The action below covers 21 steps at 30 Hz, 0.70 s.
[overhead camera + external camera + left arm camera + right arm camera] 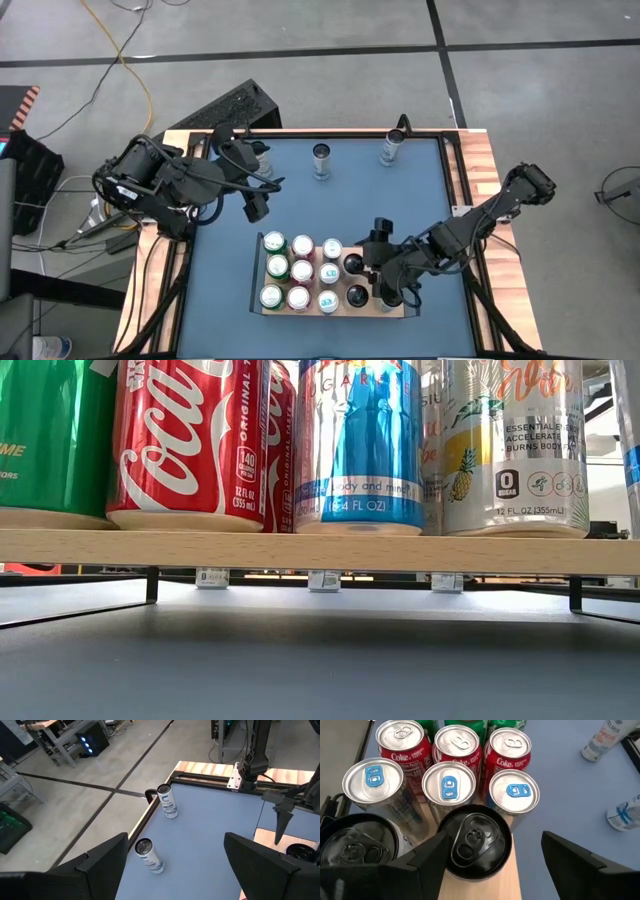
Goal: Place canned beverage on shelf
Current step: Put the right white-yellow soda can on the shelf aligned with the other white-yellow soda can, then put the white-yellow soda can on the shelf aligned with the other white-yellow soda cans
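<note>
While the right gripper (385,290) hovers over the shelf's (390,311) right end, its fingers stand wide apart on either side of a black can (474,841), seemingly just clear of it rather than pinching. That can stands upright on the light-wood board, beside a second black can (355,847) and in front of rows of silver-topped, red and green cans (300,271). Three more cans (321,158) stand apart near the table's far edge. Off to the left, the left gripper (256,207) hangs above the blue tabletop (220,290), fingers spread and empty.
</note>
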Available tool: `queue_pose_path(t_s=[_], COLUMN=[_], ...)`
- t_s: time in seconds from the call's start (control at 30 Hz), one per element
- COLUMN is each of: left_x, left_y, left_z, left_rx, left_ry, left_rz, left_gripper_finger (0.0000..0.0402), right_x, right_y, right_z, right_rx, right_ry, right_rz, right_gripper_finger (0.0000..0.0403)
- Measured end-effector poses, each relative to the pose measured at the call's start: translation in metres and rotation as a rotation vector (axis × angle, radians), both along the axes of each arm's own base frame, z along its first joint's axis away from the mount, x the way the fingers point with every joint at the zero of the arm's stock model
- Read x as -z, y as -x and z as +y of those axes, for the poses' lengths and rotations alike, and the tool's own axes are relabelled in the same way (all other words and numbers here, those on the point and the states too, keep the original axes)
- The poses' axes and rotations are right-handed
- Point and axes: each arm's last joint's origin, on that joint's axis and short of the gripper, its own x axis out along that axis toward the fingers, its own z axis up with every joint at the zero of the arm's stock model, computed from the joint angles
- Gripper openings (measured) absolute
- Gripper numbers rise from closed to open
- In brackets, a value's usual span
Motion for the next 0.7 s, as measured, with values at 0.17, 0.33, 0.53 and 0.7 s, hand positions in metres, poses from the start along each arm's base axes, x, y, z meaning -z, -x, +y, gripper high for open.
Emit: queue_pose_path(t_s=[0.17,0.33,0.53,0.7], left_x=[0.000,0.000,-0.003,-0.006], left_y=[0.000,0.000,-0.002,-0.004], left_z=[0.000,0.001,0.001,0.001], left_rx=[0.003,-0.003,0.013,0.037], left_ry=[-0.008,-0.008,-0.037,-0.079], left_rz=[0.005,0.005,-0.002,-0.011], left_gripper_finger=[0.0316,0.0316,0.0316,0.0316], right_x=[0.000,-0.001,-0.030,-0.074], right_y=[0.003,0.006,0.014,0.029], right_z=[0.002,0.005,0.008,0.012], right_rx=[-0.008,-0.021,-0.037,-0.023], right_ry=[0.006,0.015,0.058,0.070], right_rz=[0.010,0.016,-0.001,-0.053], right_gripper_finger=[0.0301,0.0301,0.0301,0.0301])
